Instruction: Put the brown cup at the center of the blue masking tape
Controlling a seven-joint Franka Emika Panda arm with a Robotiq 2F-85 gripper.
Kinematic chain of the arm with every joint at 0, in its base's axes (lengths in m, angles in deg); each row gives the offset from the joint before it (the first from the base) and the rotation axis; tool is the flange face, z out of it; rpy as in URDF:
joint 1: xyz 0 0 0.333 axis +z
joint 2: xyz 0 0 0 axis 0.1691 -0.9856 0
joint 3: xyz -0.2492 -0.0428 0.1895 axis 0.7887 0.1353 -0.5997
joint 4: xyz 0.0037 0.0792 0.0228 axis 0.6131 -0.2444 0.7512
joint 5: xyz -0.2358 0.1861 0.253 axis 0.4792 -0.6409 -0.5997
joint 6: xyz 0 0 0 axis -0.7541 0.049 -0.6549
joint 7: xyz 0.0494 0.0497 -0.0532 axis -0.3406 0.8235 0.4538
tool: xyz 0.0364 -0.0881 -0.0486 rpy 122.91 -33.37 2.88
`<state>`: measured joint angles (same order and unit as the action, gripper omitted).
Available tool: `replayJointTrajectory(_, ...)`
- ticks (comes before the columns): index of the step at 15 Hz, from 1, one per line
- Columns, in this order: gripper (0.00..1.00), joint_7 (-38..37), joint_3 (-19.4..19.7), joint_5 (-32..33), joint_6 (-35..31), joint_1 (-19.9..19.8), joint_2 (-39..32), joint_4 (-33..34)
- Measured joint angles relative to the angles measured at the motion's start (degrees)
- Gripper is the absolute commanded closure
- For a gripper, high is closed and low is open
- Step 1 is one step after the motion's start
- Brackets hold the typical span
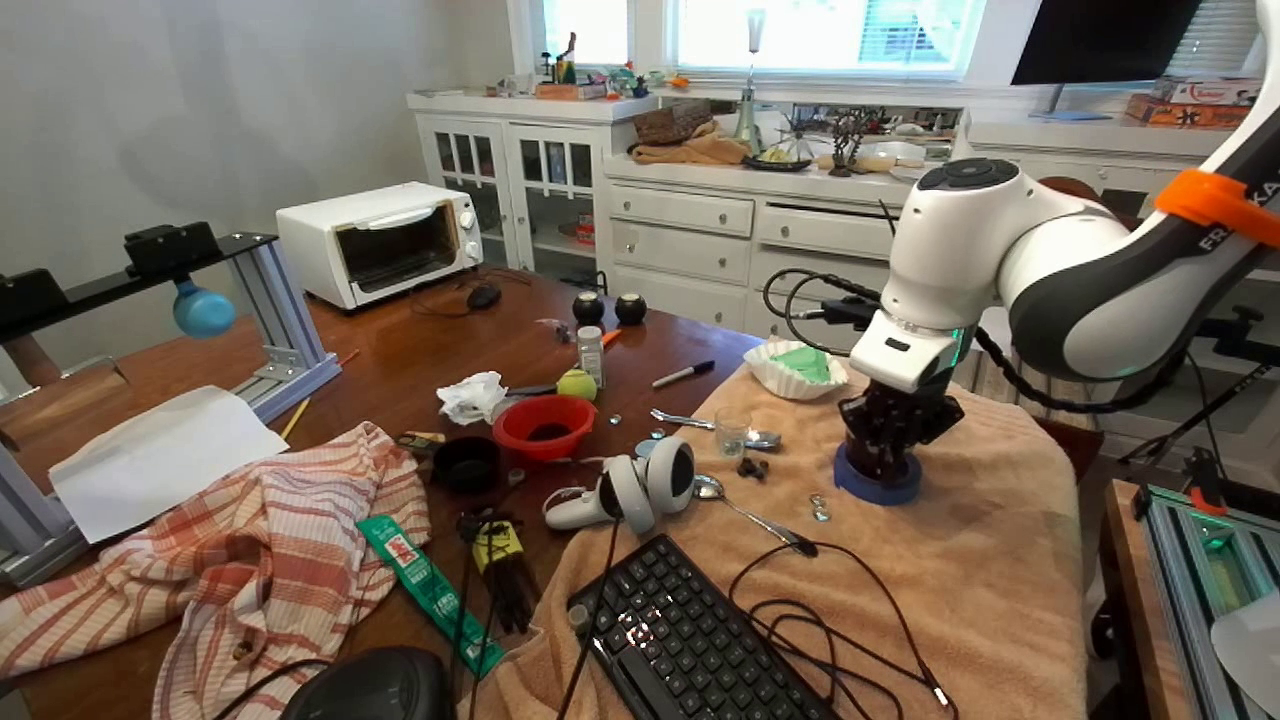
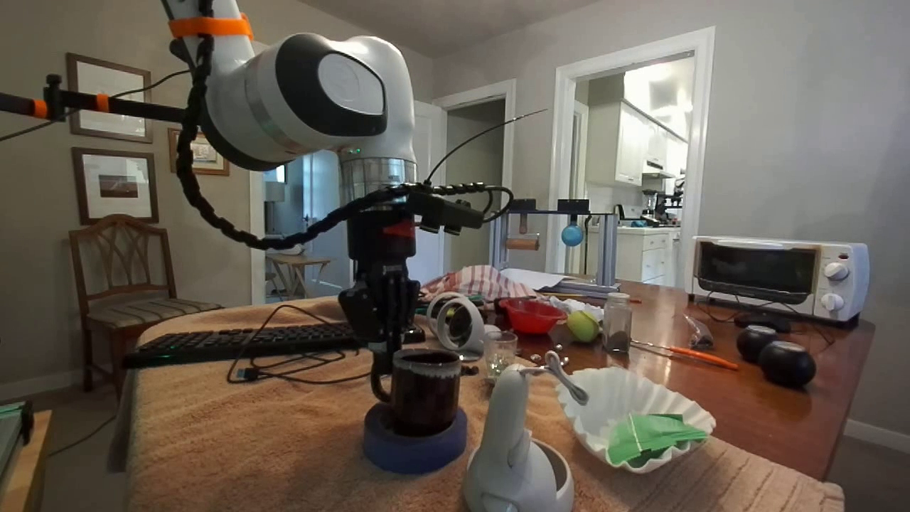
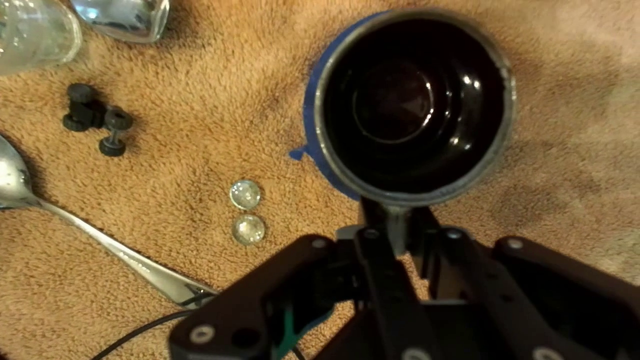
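Fingers [image 3: 372, 215] pinch the cup [image 3: 415, 105] by its handle [image 3: 397, 232], over the tape [image 3: 314, 115]

From where I stand, everything turns on how squarely cup sits over tape. In the wrist view the cup lies at 12 o'clock from the fingers, its handle pointing back to 6 between them; they look closed on it. Tape peeps out past the cup from about 7 round to 11 o'clock, though the slant of that view may exaggerate this.

In an exterior view the cup stands upright, its base [image 2: 424, 424] within the tape's outline, a touch toward 3 o'clock. Whether it is down inside the tape or resting on top, I can't tell. Towel [image 2: 270, 441] covers the bench [image 2: 775, 419] beneath.

I'd judge the placing nearly done: perhaps a slight nudge toward 9 o'clock there, then letting go cleanly, lest the handle catch.
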<state>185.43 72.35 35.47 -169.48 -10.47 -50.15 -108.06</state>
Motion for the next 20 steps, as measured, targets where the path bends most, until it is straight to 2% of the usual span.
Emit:
replayJointTrajectory(2,0.53,-0.1,0.0,0.9,0.0,0.0,0.0,0.0)
replayJointTrajectory(7,0.15,0.5,-0.2,1.9,0.7,0.0,0.5,0.2)
replayJointTrajectory(9,0.01,1.3,-0.5,1.9,3.6,0.1,1.7,0.4)
replayJointTrajectory(15,0.0,2.7,-2.2,-0.5,20.8,2.6,12.2,0.5)
replayJointTrajectory(17,0.01,1.7,-2.4,-5.4,25.6,4.3,17.5,0.5)
replayJointTrajectory(20,0.0,-4.2,-2.9,-13.1,32.7,7.0,24.9,0.5)
